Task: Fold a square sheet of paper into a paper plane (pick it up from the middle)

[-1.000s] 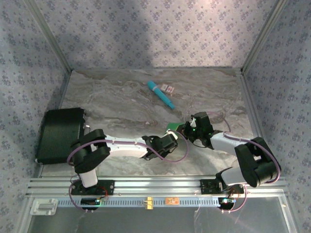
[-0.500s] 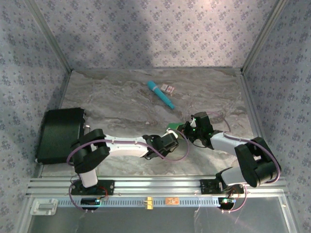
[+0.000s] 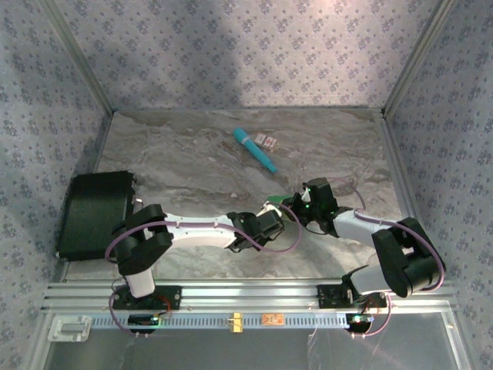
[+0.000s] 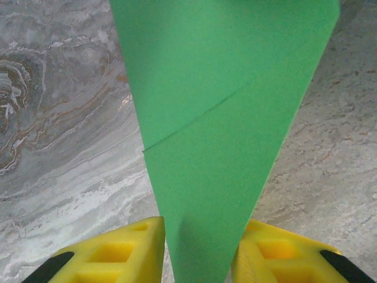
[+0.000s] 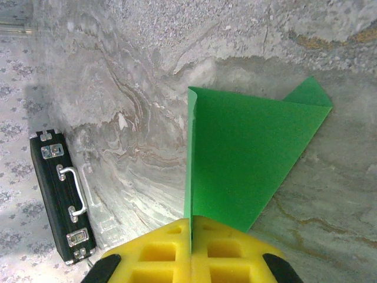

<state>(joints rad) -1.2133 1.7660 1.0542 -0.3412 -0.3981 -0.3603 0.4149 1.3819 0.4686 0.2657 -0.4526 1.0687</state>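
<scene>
Paper: the paper (image 3: 270, 202), bright green and already creased to a tapering, layered shape, sits on the near side of the stick (image 3: 255, 149), well apart from it, between the two grippers. Whether it is lifted off the table (image 3: 185, 166) or resting on it, I cannot tell.
Right gripper: the right gripper (image 5: 190, 236), near side of the stick and a little to its right, has its jaws pressed together on the paper's (image 5: 247, 159) folded edge at the narrow end.
Left gripper: the left gripper (image 4: 199, 250), near side of the stick, has its jaws part-spread, with the narrow end of the paper (image 4: 218, 118) filling the gap. Whether they bear on it I cannot tell.
Step, as I judge it: working a fold on the half-made dart, one side anchored while the other shapes.
How to do it well: let the right pinch act as the fixed anchor, move the left slowly along the diagonal crease so the layers stay aligned, and avoid pulling the grippers apart, which could tear or slip thin paper.
Other: a black case (image 3: 96, 214) lies far left of the stick, out of the way.
</scene>
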